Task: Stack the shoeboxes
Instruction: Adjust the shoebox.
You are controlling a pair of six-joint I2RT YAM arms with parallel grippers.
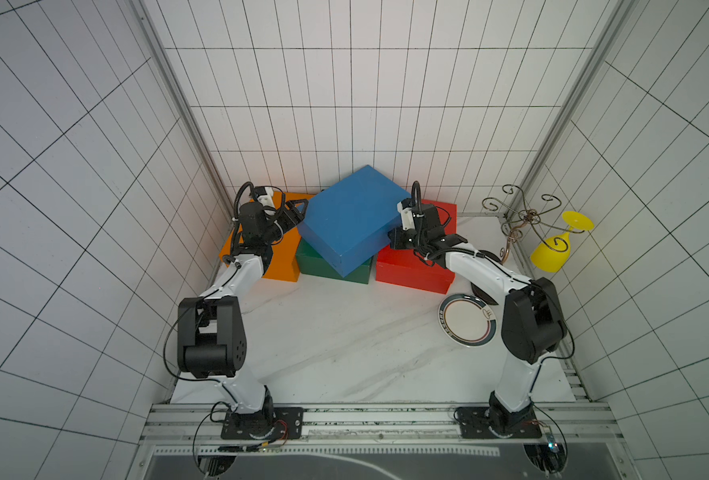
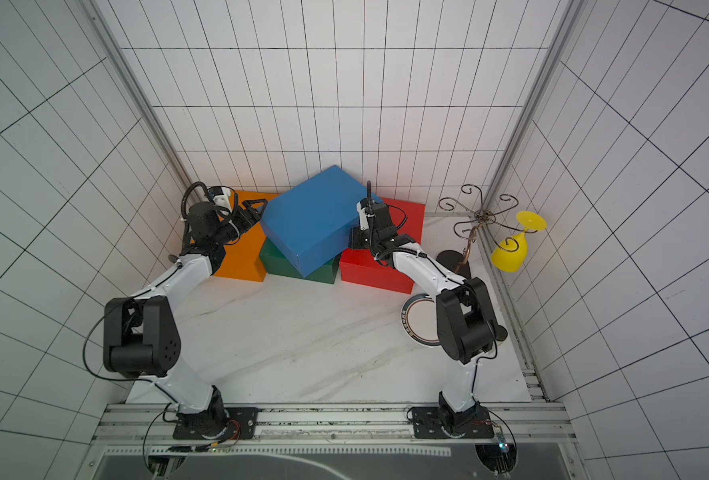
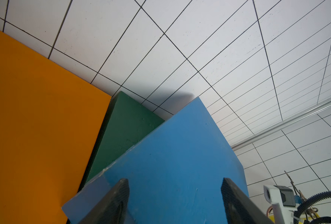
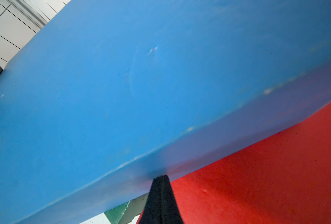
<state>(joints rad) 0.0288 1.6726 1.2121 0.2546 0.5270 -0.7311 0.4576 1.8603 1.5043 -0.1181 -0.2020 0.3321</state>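
Step in hand: the blue box (image 1: pixel 350 216) is being set on top of the green box (image 1: pixel 328 272). I judge the stacking is already well along.
Blue box: it is at the back of the table (image 1: pixel 344 357), above the green box but turned askew to it. One corner points toward the orange box (image 1: pixel 276 259), and the opposite side reaches over the red box (image 1: pixel 413 272). I cannot tell if it already rests with its full weight.
Left pincer (image 3: pixel 174 180): the two fingers stand wide apart and lie against the end of the blue box. They are not closed around it.
Right pincer (image 4: pixel 161 178): the fingers are together, and the tip presses on the opposite side of the blue box, just above the red lid.
Hold: it seems to me the two arms squeeze the box between them.
Next move: I think the box must be turned until its edges run along those of the green one. Then both arms should let go evenly, or it can slide off.
Other boxes: orange, green and red stand side by side in one row.
Inside the boxes: all lids are on, so the content is hidden.
Plate (image 1: pixel 443 322): it lies near the right arm, with nothing on it.
Yellow glass (image 1: pixel 550 251): it hangs on the wire stand (image 1: pixel 525 216) in the corner.
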